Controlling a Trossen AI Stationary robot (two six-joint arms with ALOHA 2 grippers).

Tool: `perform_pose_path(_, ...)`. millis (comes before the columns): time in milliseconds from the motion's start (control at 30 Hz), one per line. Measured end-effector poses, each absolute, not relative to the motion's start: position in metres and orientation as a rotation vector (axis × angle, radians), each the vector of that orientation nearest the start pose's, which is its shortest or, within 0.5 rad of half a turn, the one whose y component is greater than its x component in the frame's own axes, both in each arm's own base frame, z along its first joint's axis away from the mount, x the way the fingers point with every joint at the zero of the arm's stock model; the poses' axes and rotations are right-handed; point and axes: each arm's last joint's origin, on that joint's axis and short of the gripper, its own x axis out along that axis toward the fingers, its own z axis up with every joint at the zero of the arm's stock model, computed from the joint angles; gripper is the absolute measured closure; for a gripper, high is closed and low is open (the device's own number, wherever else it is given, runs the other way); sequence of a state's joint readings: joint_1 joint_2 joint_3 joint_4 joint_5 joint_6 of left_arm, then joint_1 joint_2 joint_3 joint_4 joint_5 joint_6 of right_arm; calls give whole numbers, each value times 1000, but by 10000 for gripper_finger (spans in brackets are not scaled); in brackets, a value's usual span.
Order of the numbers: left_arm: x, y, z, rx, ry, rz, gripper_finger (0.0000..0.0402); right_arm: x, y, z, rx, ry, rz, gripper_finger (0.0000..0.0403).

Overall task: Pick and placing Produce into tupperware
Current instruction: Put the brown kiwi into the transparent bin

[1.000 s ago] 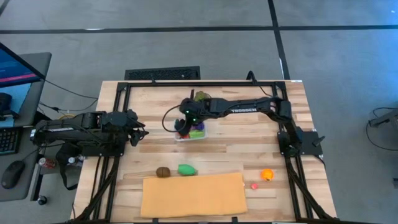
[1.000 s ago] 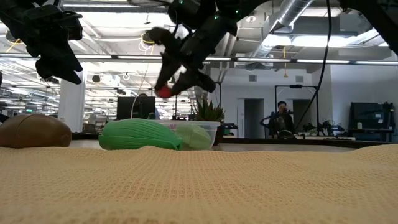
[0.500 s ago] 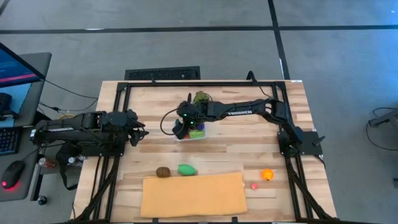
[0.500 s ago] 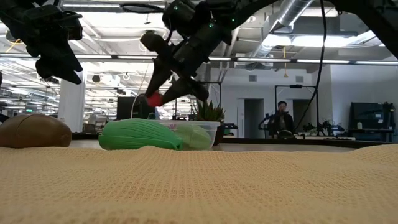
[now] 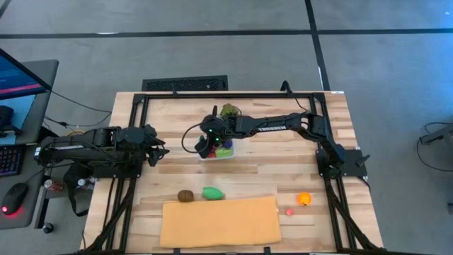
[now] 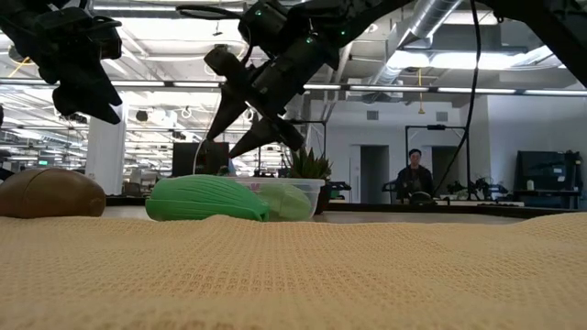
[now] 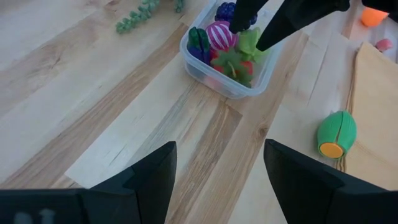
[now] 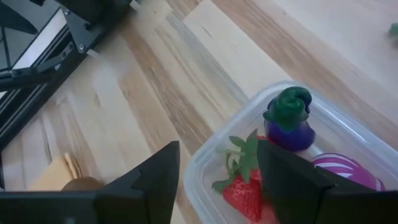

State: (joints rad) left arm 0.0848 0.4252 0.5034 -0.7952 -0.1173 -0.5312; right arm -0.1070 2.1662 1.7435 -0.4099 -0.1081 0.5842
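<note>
Your bench (image 5: 283,152) is pale wood planks. Directly under the right claw (image 5: 206,146) sits the clear tupperware (image 5: 218,154). Just beyond it, a green leafy bunch (image 5: 228,110). Well nearer you: brown piece (image 5: 185,195), green piece (image 5: 212,193), tan sheet (image 5: 221,222). Far off toward its base: orange piece (image 5: 304,199), small pink piece (image 5: 289,211).

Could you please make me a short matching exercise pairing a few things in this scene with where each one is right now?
Things:
1. strawberry
2. green piece
3. orange piece
4. right tool

Places:
A. near the table's right edge
B. inside the tub
C. beside the brown piece
D. open above the tub

Pairs: 1-B, 2-C, 3-A, 4-D
</note>
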Motion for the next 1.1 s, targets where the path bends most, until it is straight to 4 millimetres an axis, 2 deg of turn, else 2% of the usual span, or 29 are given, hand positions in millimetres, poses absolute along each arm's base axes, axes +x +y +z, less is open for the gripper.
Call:
perform_pose_path(300, 91, 11, 228, -495, 649, 380, 170, 473, -48, 205, 642, 858, -258, 168)
perform_pose_path(500, 91, 11, 228, -535, 641, 395, 170, 460, -42, 220, 624, 930, -264, 168)
perform_pose_path(767, 96, 11, 233, -574, 565, 380, 170, 425, -19, 252, 517, 1095, -264, 168)
perform_pose_path(1100, 100, 11, 239, -567, 503, 344, 170, 378, 20, 277, 335, 1326, -355, 168)
